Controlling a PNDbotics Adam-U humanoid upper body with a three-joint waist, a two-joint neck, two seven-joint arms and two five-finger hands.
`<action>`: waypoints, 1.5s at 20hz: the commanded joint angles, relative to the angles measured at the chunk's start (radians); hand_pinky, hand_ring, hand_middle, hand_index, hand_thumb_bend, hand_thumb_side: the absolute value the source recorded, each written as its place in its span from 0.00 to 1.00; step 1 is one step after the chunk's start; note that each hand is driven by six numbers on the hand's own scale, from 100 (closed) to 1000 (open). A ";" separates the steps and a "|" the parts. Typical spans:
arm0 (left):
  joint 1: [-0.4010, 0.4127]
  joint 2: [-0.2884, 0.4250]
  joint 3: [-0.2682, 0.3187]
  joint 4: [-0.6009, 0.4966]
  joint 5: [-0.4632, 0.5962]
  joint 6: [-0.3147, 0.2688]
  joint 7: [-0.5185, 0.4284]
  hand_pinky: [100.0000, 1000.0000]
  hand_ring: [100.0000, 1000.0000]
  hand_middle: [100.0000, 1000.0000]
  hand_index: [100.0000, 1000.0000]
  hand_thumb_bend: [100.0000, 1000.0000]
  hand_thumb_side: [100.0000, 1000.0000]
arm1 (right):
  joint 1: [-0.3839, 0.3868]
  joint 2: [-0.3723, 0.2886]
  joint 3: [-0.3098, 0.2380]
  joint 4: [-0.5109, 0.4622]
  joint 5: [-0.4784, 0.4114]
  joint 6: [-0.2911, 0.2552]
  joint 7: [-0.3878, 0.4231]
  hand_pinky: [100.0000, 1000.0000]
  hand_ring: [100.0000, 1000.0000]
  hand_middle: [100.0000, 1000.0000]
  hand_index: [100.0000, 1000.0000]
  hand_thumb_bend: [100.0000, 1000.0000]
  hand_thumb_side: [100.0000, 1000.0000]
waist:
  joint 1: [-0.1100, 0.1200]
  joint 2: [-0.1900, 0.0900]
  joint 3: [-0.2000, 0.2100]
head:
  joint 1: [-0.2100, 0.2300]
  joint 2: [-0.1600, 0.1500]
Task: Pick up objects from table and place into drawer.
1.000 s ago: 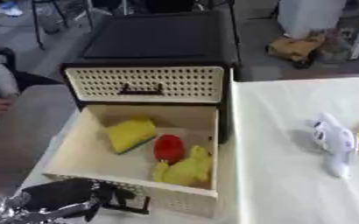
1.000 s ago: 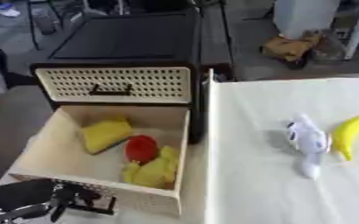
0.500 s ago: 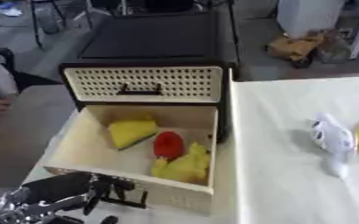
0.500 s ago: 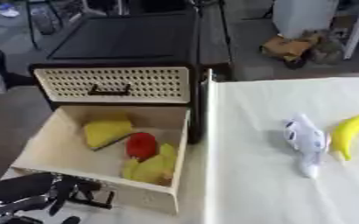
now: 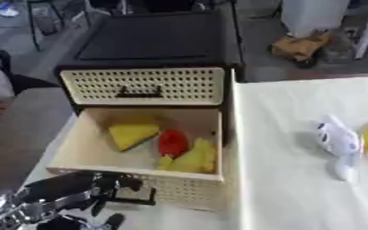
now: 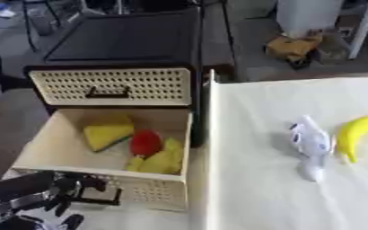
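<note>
Open drawer (image 5: 77, 150) of a black cabinet (image 5: 155, 42) with cream perforated fronts, seen from the robot's head. The drawer is pulled out and already holds a yellow wedge (image 5: 132, 134), a red piece (image 5: 172, 142) and a paler yellow item (image 5: 193, 157), the last two touching near the drawer's right wall. Two objects remain on the white-covered table (image 6: 258, 188) at 3 o'clock from the drawer: a white and blue toy (image 6: 309, 143), shaped somewhat like a shark or a plane, and a banana (image 6: 357, 134) just beside it at the table's right edge, visible whole only in the right eye view.

The left hand (image 5: 69, 197) sits at 7 o'clock of the drawer, at the drawer's handle (image 5: 132, 194), fingers curled; whether they are hooked round the handle or only near it cannot be told. The right hand shows in no view.

Risks, as judged from this layout: with the left hand at the front, a pull could draw the drawer out too far, and a push could close it while two objects are still on the table. The toy and banana lie close together, so reaching for one may nudge the other toward the table's edge. The drawer's right half is crowded; a long banana set there may ride up against the upper drawer front (image 5: 144, 85) when closing.
</note>
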 commanded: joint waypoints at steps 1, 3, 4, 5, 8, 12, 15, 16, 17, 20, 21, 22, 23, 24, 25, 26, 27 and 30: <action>-0.017 0.033 0.025 0.014 -0.026 0.016 0.007 0.15 0.28 0.86 1.00 0.00 0.67 | -0.016 -0.016 -0.007 -0.016 -0.001 0.004 0.003 0.70 0.83 0.55 0.66 0.23 1.00 | -0.001 -0.015 -0.003 | 0.006 -0.011; -0.017 0.033 0.026 0.024 -0.033 0.019 0.013 0.15 0.28 0.86 1.00 0.00 0.67 | -0.016 -0.015 -0.007 -0.016 -0.001 0.005 0.005 0.70 0.83 0.55 0.66 0.23 1.00 | 0.000 -0.014 -0.004 | 0.006 -0.011; -0.019 0.033 0.027 0.028 -0.033 0.019 0.017 0.15 0.28 0.86 1.00 0.00 0.67 | -0.017 -0.015 -0.007 -0.016 -0.001 0.005 0.006 0.70 0.83 0.55 0.66 0.23 1.00 | 0.001 -0.013 -0.005 | 0.006 -0.012; -0.021 0.032 0.029 0.033 -0.030 0.018 0.021 0.14 0.28 0.85 1.00 0.00 0.67 | -0.018 -0.014 -0.006 -0.016 -0.001 0.006 0.008 0.70 0.83 0.55 0.66 0.23 1.00 | 0.001 -0.012 -0.006 | 0.006 -0.013; -0.030 0.029 0.034 0.053 -0.007 0.018 0.034 0.13 0.27 0.84 1.00 0.00 0.67 | -0.019 -0.013 -0.005 -0.016 -0.001 0.007 0.013 0.70 0.83 0.55 0.66 0.23 1.00 | 0.001 -0.009 -0.009 | 0.009 -0.014; -0.045 0.031 0.042 0.069 0.035 0.017 0.051 0.11 0.25 0.82 1.00 0.00 0.68 | -0.024 -0.012 -0.006 -0.016 -0.003 0.006 0.015 0.70 0.83 0.55 0.66 0.23 1.00 | 0.001 -0.004 -0.012 | 0.013 -0.016; -0.052 0.036 0.047 0.076 0.066 0.014 0.055 0.08 0.21 0.80 1.00 0.00 0.68 | -0.029 -0.012 -0.006 -0.016 -0.005 0.005 0.016 0.70 0.83 0.55 0.66 0.23 1.00 | 0.001 0.000 -0.013 | 0.015 -0.018; -0.053 0.036 0.047 0.076 0.078 0.009 0.054 0.08 0.21 0.79 1.00 0.00 0.69 | -0.030 -0.012 -0.006 -0.016 -0.005 0.004 0.015 0.70 0.83 0.55 0.66 0.23 1.00 | 0.001 0.001 -0.013 | 0.016 -0.020; -0.055 0.036 0.048 0.076 0.091 0.003 0.053 0.07 0.20 0.78 1.00 0.00 0.68 | -0.031 -0.012 -0.007 -0.016 -0.006 0.004 0.015 0.70 0.83 0.55 0.66 0.23 1.00 | 0.001 0.002 -0.014 | 0.016 -0.021; -0.060 0.037 0.047 0.066 0.133 -0.022 0.051 0.07 0.19 0.74 1.00 0.00 0.68 | -0.033 -0.012 -0.006 -0.016 -0.006 0.005 0.016 0.70 0.83 0.55 0.66 0.23 1.00 | 0.000 0.004 -0.013 | 0.016 -0.024; -0.061 0.038 0.046 0.061 0.145 -0.028 0.050 0.07 0.19 0.73 1.00 0.00 0.68 | -0.033 -0.011 -0.006 -0.016 -0.006 0.006 0.016 0.70 0.83 0.55 0.66 0.23 1.00 | 0.000 0.005 -0.013 | 0.016 -0.024; -0.062 0.039 0.047 0.056 0.152 -0.031 0.048 0.07 0.19 0.72 1.00 0.00 0.68 | -0.033 -0.011 -0.006 -0.016 -0.006 0.007 0.016 0.71 0.83 0.55 0.66 0.23 1.00 | 0.000 0.005 -0.012 | 0.015 -0.024; -0.062 0.040 0.047 0.052 0.156 -0.033 0.047 0.07 0.18 0.70 1.00 0.00 0.67 | -0.033 -0.010 -0.006 -0.016 -0.005 0.008 0.016 0.71 0.83 0.55 0.66 0.23 1.00 | 0.001 0.005 -0.012 | 0.015 -0.024; -0.060 0.040 0.048 0.048 0.157 -0.033 0.044 0.07 0.19 0.68 1.00 0.00 0.68 | -0.032 -0.010 -0.006 -0.016 -0.005 0.009 0.016 0.71 0.83 0.55 0.66 0.23 1.00 | 0.001 0.005 -0.011 | 0.015 -0.023; -0.059 0.040 0.048 0.042 0.155 -0.030 0.039 0.08 0.19 0.68 1.00 0.00 0.68 | -0.031 -0.010 -0.006 -0.016 -0.005 0.009 0.017 0.71 0.83 0.55 0.66 0.23 1.00 | 0.001 0.004 -0.009 | 0.014 -0.022; -0.056 0.041 0.049 0.028 0.145 -0.027 0.025 0.09 0.20 0.69 1.00 0.00 0.69 | -0.029 -0.011 -0.007 -0.016 -0.004 0.010 0.016 0.71 0.83 0.55 0.66 0.23 1.00 | 0.001 0.003 -0.006 | 0.012 -0.020; -0.053 0.041 0.050 0.008 0.132 -0.022 0.006 0.09 0.21 0.70 1.00 0.00 0.70 | -0.027 -0.011 -0.007 -0.016 -0.004 0.010 0.016 0.71 0.83 0.55 0.66 0.23 1.00 | 0.001 0.002 -0.003 | 0.010 -0.017; -0.051 0.053 0.065 -0.064 0.068 -0.002 -0.039 0.08 0.21 0.76 1.00 0.00 0.68 | -0.025 -0.010 -0.008 -0.016 -0.003 0.014 0.015 0.71 0.83 0.55 0.66 0.23 1.00 | 0.003 -0.001 0.000 | 0.008 -0.014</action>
